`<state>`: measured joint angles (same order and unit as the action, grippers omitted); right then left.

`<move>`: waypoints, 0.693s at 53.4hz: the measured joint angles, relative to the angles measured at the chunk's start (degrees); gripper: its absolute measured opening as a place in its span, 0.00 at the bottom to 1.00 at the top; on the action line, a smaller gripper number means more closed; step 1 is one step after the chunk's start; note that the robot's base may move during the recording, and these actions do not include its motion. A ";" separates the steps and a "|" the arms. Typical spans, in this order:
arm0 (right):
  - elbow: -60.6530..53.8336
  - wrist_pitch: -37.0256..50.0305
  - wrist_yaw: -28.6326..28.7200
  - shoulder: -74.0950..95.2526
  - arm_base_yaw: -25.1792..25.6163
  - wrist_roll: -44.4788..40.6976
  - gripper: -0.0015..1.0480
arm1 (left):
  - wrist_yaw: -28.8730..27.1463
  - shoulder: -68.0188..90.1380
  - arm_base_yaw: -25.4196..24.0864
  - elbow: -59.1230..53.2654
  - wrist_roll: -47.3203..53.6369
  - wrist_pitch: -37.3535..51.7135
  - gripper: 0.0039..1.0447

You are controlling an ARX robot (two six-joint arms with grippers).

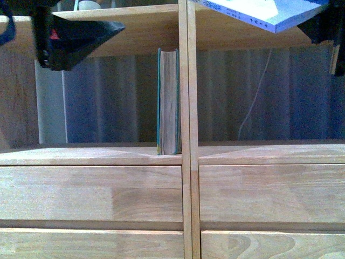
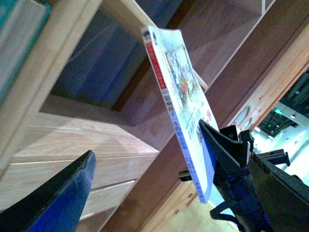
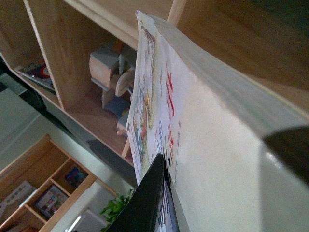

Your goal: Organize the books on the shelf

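The thick teal book (image 1: pixel 168 101) stands upright in the left compartment of the light-wood shelf (image 1: pixel 97 155), against the centre upright (image 1: pixel 188 108). It also shows in the left wrist view (image 2: pixel 19 34). My right gripper (image 1: pixel 326 27) is shut on the thin white paperback (image 1: pixel 267 13) and holds it tilted, high in front of the right compartment. The paperback also shows in the left wrist view (image 2: pixel 179 92) and fills the right wrist view (image 3: pixel 212 145), pinched between the fingers (image 3: pixel 145 203). My left gripper (image 1: pixel 81 38) is open and empty at the upper left.
Plain drawer fronts (image 1: pixel 91 191) lie below the compartments. A white cable (image 1: pixel 253 102) hangs behind the right compartment. A darker wooden cabinet (image 2: pixel 241 58) stands beyond the shelf. An upper compartment holds wooden toys (image 3: pixel 113 72). A plant (image 3: pixel 116 210) and another bookcase (image 3: pixel 43 193) are farther off.
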<state>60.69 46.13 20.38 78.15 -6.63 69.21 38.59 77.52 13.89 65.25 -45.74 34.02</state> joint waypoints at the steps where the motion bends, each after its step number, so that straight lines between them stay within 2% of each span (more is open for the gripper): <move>1: -0.28 0.13 0.02 -0.26 -0.55 0.00 0.14 | -0.24 0.50 0.79 0.11 -0.04 0.28 0.94; 11: -2.95 1.44 0.74 -2.93 -5.09 0.57 0.14 | -2.45 3.30 5.11 0.96 -0.52 2.54 0.94; 25: -6.95 2.80 0.98 -5.16 -9.77 2.99 0.14 | -3.89 4.59 7.10 2.91 -1.16 4.24 0.94; 27: -7.41 3.06 0.90 -5.18 -10.29 3.04 0.14 | -4.17 4.66 7.28 3.10 -1.14 4.28 0.91; 37: -8.70 4.09 -0.09 -5.18 -12.31 3.04 0.14 | -7.06 4.79 8.04 3.17 -1.05 4.92 0.66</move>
<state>51.99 50.22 20.29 72.97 -18.94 72.25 31.53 82.30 21.93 68.42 -46.78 38.94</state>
